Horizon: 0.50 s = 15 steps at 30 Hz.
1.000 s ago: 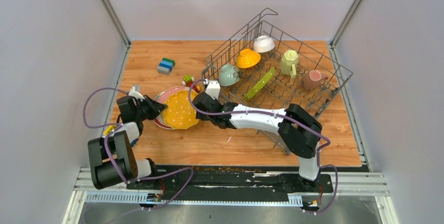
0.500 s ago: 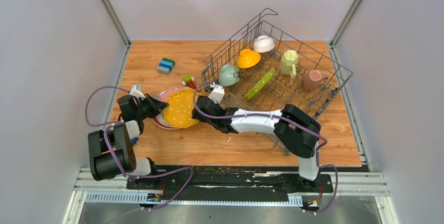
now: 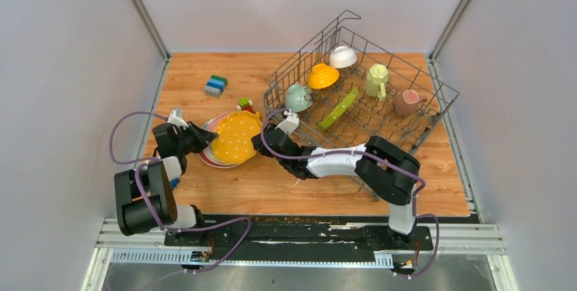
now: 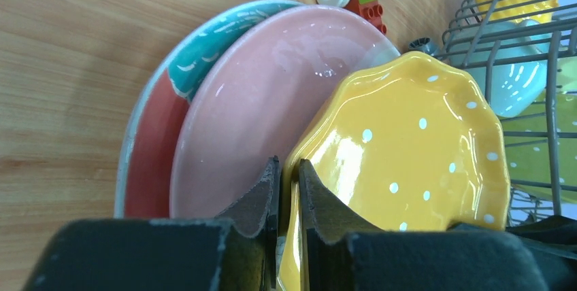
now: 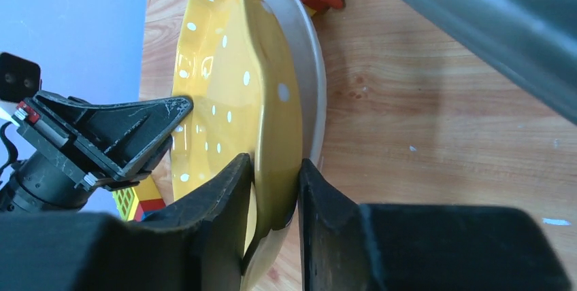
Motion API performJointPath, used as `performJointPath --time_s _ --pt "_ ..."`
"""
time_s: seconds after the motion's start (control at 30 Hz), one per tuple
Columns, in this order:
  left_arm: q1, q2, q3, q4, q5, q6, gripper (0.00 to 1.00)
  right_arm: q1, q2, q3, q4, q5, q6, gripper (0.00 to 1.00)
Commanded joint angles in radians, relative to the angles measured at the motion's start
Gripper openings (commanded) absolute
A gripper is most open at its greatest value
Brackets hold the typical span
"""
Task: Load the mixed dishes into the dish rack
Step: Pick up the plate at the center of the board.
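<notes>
**Now a double hold on the yellow white-dotted scalloped ceramic plate (image 3: 235,138)**

From above, it tilts off a pink glazed plate (image 4: 258,100), at eight o'clock from the grey wire dish rack (image 3: 391,117). The left gripper (image 4: 289,172) pinches its rim at nine o'clock and the right gripper (image 5: 272,168) at three o'clock, both nearly closed on it. It looks stiff, glazed, likely slick and chippable, so rim grips want depth.

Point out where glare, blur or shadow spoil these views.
Left wrist: white glare patches on the yellow plate and the pink plate; the left tool, close to the lens, shows dark with little detail. Right wrist: a blurred grey shape fills the top right corner. Top external: even light, sharp, faint shadows.
</notes>
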Motion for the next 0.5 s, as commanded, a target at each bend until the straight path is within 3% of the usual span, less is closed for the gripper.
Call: performJointPath --time_s 0.0,0.13,0.17,0.3,0.47 --pt "-0.053 -0.033 -0.014 -0.117 0.205 -0.028 0.00 0.034 -0.068 -0.049 0.257 -0.126 -0.071 0.11" --pt "-0.053 -0.084 -0.014 -0.122 0.213 -0.039 0.09 0.035 -0.120 -0.027 0.251 -0.170 -0.191 0.01" --pt "-0.053 -0.106 -0.011 -0.125 0.215 -0.044 0.17 0.035 -0.133 -0.020 0.238 -0.176 -0.205 0.00" --pt "-0.053 -0.184 0.006 -0.193 0.180 -0.026 0.36 0.035 -0.163 0.009 0.186 -0.175 -0.248 0.00" --pt "-0.053 -0.255 0.035 -0.306 0.101 0.020 0.48 0.048 -0.184 0.065 0.071 -0.137 -0.319 0.00"
